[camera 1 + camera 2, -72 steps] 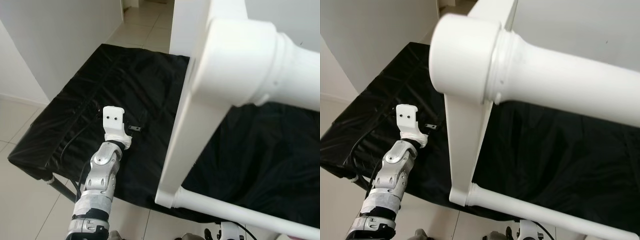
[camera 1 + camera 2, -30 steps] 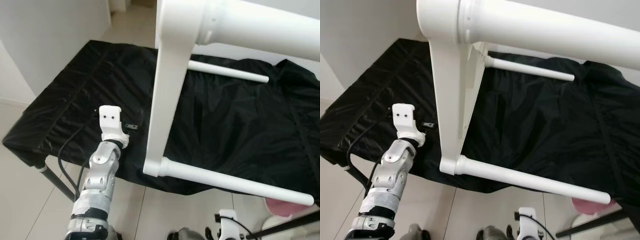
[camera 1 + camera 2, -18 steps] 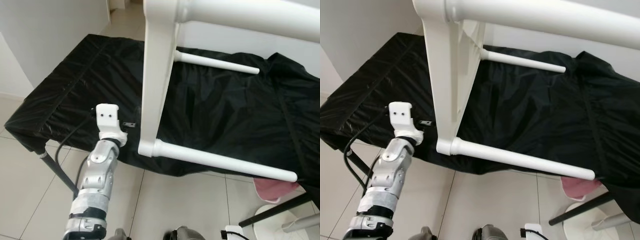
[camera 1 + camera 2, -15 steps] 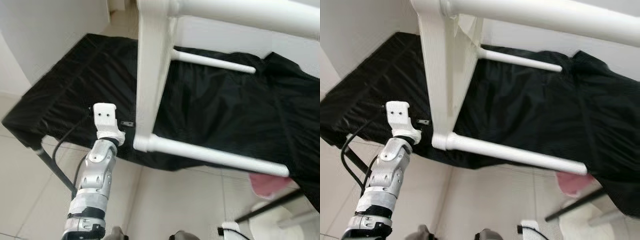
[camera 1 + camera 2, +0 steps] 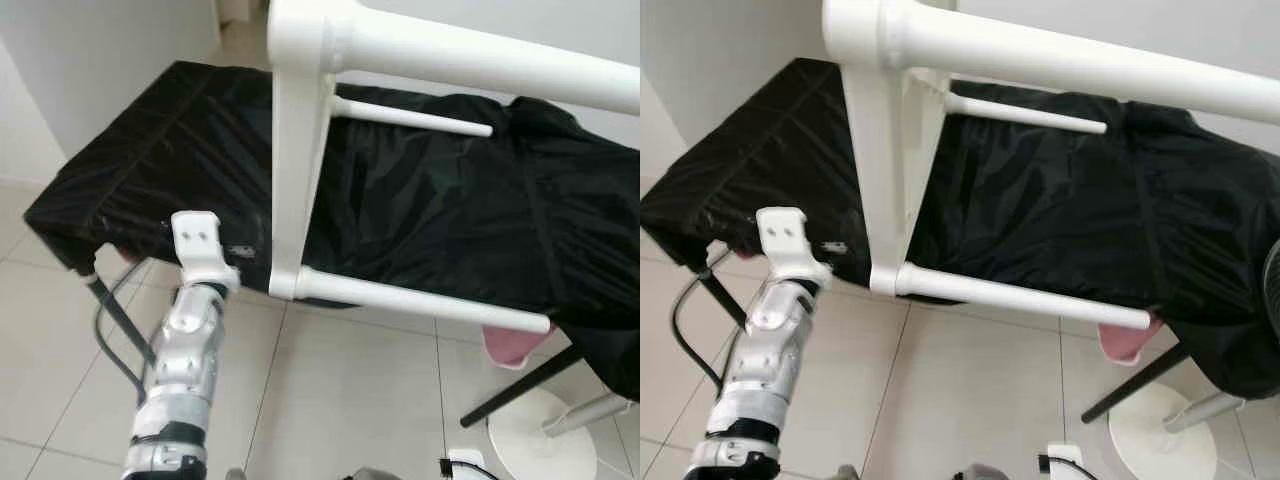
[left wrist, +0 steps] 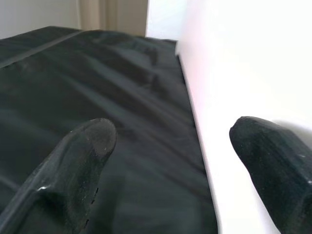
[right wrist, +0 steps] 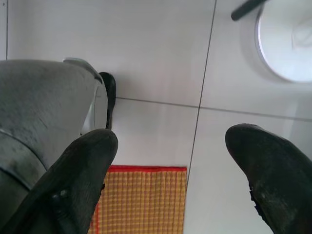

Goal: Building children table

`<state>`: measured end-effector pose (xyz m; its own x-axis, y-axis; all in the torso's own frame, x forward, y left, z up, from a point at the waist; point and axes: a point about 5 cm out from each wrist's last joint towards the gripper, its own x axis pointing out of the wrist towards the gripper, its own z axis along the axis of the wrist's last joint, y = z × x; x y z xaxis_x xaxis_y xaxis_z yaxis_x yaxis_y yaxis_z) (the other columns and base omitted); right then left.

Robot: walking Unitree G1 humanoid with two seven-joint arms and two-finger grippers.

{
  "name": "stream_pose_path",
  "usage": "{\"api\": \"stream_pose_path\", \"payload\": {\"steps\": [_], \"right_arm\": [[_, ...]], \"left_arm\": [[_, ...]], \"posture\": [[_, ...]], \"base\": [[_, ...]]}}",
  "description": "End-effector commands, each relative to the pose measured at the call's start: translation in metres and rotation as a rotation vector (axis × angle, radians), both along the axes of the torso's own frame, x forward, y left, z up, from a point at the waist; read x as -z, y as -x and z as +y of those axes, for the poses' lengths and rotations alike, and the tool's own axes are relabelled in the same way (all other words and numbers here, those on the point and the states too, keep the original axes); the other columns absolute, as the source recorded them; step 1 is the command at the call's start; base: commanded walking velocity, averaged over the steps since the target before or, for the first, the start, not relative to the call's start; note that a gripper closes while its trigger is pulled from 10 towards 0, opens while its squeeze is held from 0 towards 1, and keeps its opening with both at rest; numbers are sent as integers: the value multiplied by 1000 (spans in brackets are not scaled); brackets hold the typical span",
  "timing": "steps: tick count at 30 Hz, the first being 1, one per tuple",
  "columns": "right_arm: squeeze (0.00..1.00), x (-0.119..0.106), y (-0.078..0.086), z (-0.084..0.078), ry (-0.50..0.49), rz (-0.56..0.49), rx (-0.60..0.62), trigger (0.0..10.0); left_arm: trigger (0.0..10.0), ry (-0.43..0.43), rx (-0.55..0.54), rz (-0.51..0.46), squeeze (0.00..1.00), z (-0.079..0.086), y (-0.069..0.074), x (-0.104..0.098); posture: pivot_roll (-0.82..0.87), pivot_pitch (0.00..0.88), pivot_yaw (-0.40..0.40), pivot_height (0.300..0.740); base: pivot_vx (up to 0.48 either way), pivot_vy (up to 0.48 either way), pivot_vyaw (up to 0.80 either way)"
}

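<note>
A white children's table frame stands close in front of me, on a black cloth-covered table. One round leg runs across the top, a second leg sticks out low over the floor, and a third lies further back. My left arm's white wrist mount sits at the cloth's front edge, just left of the frame's flat rail. The left gripper is open over the black cloth, with a white surface beside one finger. The right gripper hangs open over the floor tiles.
A small metal bracket is part of my left gripper. A pink object sits under the table. A white round stand base with a silver-grey pole is at the right. An orange mat lies by my grey leg.
The whole picture has drawn back from the black table, so more floor shows. The white frame now looks further from the camera. My left wrist now shows at the cloth's front edge.
</note>
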<state>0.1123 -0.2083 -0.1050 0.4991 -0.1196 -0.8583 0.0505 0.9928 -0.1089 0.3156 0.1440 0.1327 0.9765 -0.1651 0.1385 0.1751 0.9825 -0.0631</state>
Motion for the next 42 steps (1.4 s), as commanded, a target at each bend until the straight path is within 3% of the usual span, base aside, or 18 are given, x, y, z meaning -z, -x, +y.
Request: {"api": "stream_pose_path", "payload": {"steps": [1, 2, 7, 12, 14, 18, 20, 21, 23, 27, 28, 29, 36, 38, 42], "right_arm": [[0, -1, -4, 6, -15, -20, -15, 10000], [0, -2, -5, 2, -38, -57, 31, 10000], [0, -11, -23, -3, -76, -165, 65, 10000], [0, -15, -29, -4, -87, -201, 52, 10000], [0, -22, -36, -9, -87, -276, 3, 10000], [0, -25, -39, -13, -82, -314, -26, 10000], [0, -31, -42, -17, -71, -370, -64, 10000], [0, -31, -42, -17, -71, -370, -64, 10000], [0, -37, -48, -19, -58, -429, -103, 10000], [0, -42, -53, -18, -49, -476, -131, 10000], [0, -58, -68, -12, -59, -621, -201, 10000], [0, -64, -73, -9, -64, -669, -223, 10000], [0, -84, -86, 5, -78, -838, -292, 10000], [0, -96, -90, 17, -94, -920, -357, 10000], [0, -101, -90, 23, -103, -952, -385, 10000]], "left_arm": [[10000, -27, -53, 28, 0, 19, 3, 8], [10000, -36, -94, 67, 0, 36, 9, 18], [10000, -46, -106, 136, 0, 53, 23, 40], [10000, -76, -108, 171, 0, 62, 32, 50], [10000, -106, -10, 209, 0, 72, 53, 65], [10000, -142, 68, 221, 0, 73, 65, 71], [10000, -149, 209, 268, 0, 67, 80, 80], [10000, -149, 209, 268, 0, 67, 80, 80], [10000, -169, 309, 300, 0, 61, 90, 85], [10000, -205, 361, 310, 0, 56, 94, 88], [10000, -265, 483, 346, 0, 40, 101, 95], [10000, -280, 521, 356, 0, 35, 103, 98], [10000, -299, 621, 350, 0, 17, 109, 94], [10000, -309, 636, 324, 0, 9, 106, 87], [10000, -314, 637, 312, 0, 6, 104, 84]], "posture": [[-9, 0, -24, 740], [-2, 0, -26, 740], [-7, 0, -26, 740], [-7, 0, -26, 740], [5, 0, -42, 740], [11, 0, -50, 740], [15, 0, -59, 740], [15, 0, -59, 740], [16, 0, -61, 740], [16, 0, -63, 740], [8, 0, -62, 740], [8, 0, -62, 740], [0, 0, -59, 740], [-4, 0, -54, 740], [-4, 0, -54, 740]], "base": [[0, 0, 0], [0, 0, 0], [0, 0, 0], [0, 0, 0], [0, 0, 0], [0, 0, 0], [0, 0, 0], [0, 0, 0], [0, 0, 0], [0, 0, 0], [0, 0, 0], [0, 0, 0], [0, 0, 0], [0, 0, 0], [0, 0, 0]]}}
